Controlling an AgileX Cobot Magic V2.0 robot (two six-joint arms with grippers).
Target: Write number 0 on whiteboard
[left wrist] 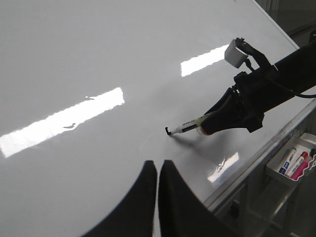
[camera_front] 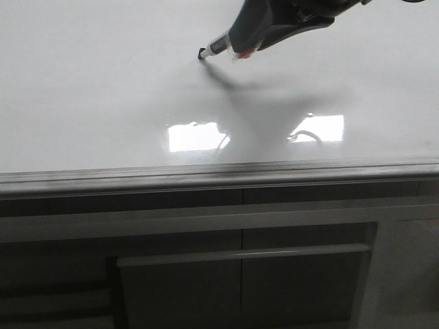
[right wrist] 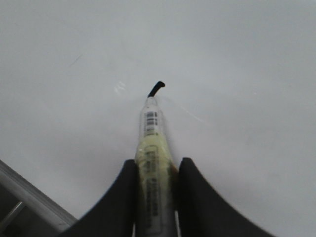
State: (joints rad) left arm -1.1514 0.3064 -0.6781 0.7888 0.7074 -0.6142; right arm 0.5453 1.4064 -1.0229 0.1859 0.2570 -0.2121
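Observation:
The whiteboard (camera_front: 89,89) is glossy white and fills most of the front view. My right gripper (camera_front: 255,34) is shut on a marker (camera_front: 219,45) with a pale yellowish barrel. The marker's black tip touches the board. A short black stroke (right wrist: 156,88) shows at the tip. No closed loop of the number 0 shows. In the right wrist view the fingers (right wrist: 123,192) clamp the marker (right wrist: 153,148) at the gripper (right wrist: 157,165). The left wrist view shows the same marker (left wrist: 190,126) and the whiteboard (left wrist: 98,49). My left gripper (left wrist: 158,165) is shut and empty, hovering above the board near its front edge.
The board's grey metal frame edge (camera_front: 219,171) runs along the front. Dark cabinet panels with bars (camera_front: 240,274) lie below it. Two bright light glares (camera_front: 195,136) (camera_front: 322,128) sit on the board. A tray with spare markers (left wrist: 291,163) hangs beside the board's edge.

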